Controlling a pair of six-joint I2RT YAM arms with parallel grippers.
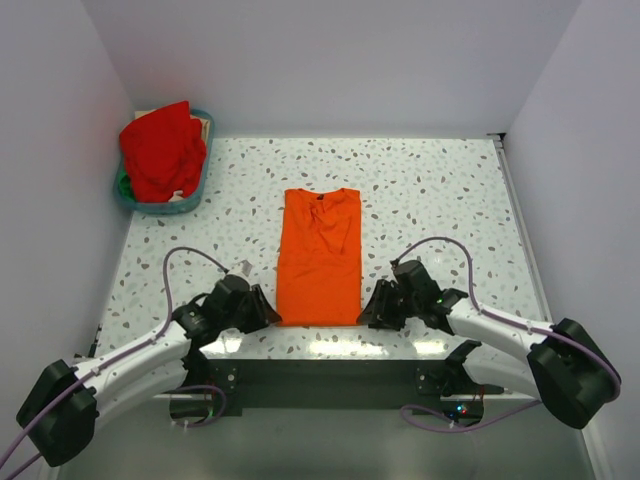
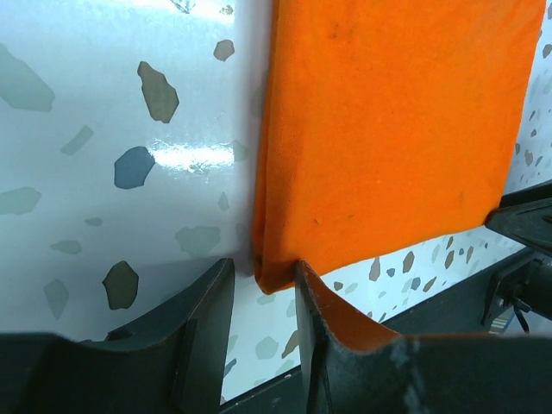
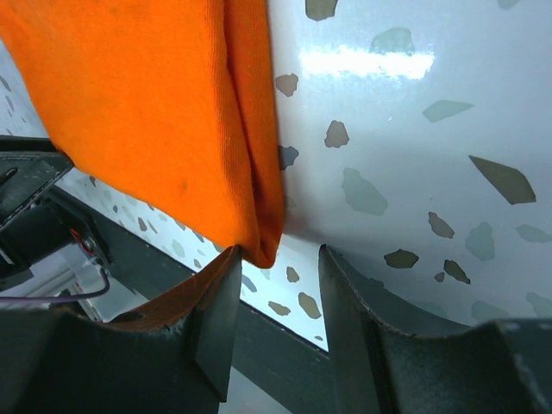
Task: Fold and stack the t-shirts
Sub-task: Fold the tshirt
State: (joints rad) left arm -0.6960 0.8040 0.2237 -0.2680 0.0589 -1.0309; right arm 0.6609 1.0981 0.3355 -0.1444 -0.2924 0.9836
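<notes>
Orange cloth t-shirt (image 1: 318, 262), folded into a long strip, lies on speckled white table (image 1: 440, 190), long axis pointing away from table's near edge, each near-edge corner between left arm's fingers (image 2: 203, 319) and right arm's fingers (image 3: 220, 310), both pairs parted, unclamped.

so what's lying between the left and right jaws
The orange t-shirt: its near hem fills that stretch, one bottom corner at the left jaws, the other at the right jaws. The top view shows it; each wrist view shows one corner.
</notes>
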